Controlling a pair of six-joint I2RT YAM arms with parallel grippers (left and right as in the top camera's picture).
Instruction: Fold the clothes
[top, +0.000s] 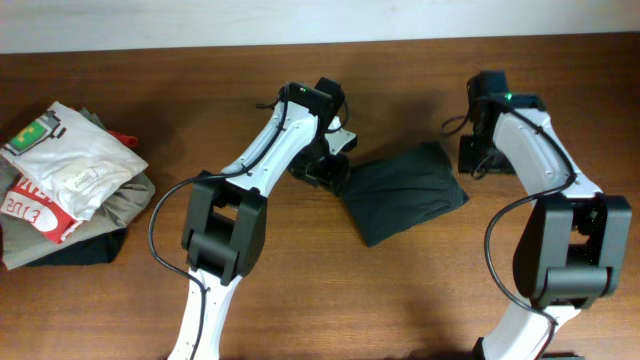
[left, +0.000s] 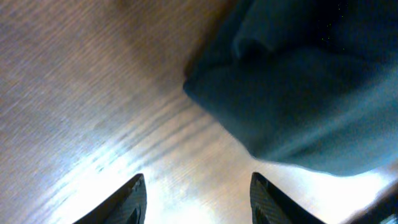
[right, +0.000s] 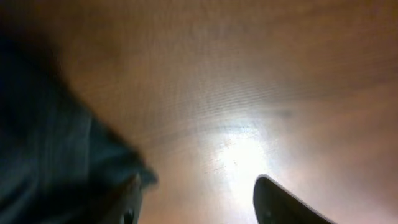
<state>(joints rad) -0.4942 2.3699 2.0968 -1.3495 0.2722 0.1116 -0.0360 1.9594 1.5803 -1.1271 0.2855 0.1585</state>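
Folded black tee (top: 405, 192) btwn L gripper (left: 198, 198), R gripper (right: 198, 200); both spread.

Overhead: top-down, far, sees whole table (top: 400, 300). 2 wrist cams: very close, facing down at tabletop. All 3 share black T-shirt (top: 405, 190) edge.

The brown wooden surface (right: 261, 68) filled most of the view, with a bright patch of glare near its middle. The blurred, dark cloth of the black T-shirt (right: 50, 149) covered the left side, its edge running down toward the left finger. At the bottom edge the gripper (right: 198, 196) held its two fingers (right: 280, 202) spread apart, with only wood between them.
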